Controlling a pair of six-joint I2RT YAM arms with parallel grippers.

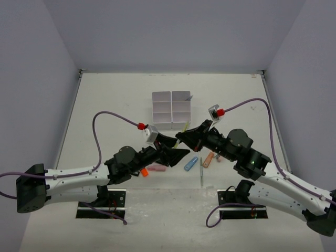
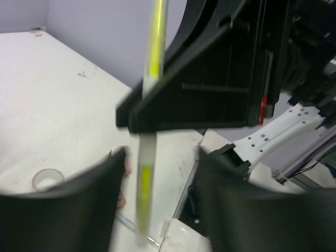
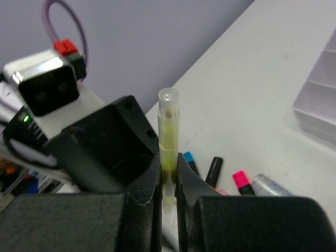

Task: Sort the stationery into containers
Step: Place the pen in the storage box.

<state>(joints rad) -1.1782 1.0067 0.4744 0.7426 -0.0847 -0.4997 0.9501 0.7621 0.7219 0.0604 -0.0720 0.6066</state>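
In the right wrist view a clear pen with a yellow-green core (image 3: 168,126) stands upright, and my right gripper (image 3: 168,161) is shut on its lower part. From above, the pen (image 1: 185,127) sticks up out of the right gripper (image 1: 182,137), just in front of the white organiser tray (image 1: 171,109). My left gripper (image 1: 177,153) sits right under it. In the left wrist view that gripper (image 2: 157,207) is open, its blurred fingers (image 2: 63,210) either side of the pen (image 2: 144,184) without touching it.
On the table below the grippers lie a blue glue pen (image 1: 191,164), an orange highlighter (image 1: 208,159), a thin pen (image 1: 201,173), a pink eraser (image 1: 156,168) and an orange-ended marker (image 1: 144,172). A tape ring (image 2: 47,178) lies under my right gripper.
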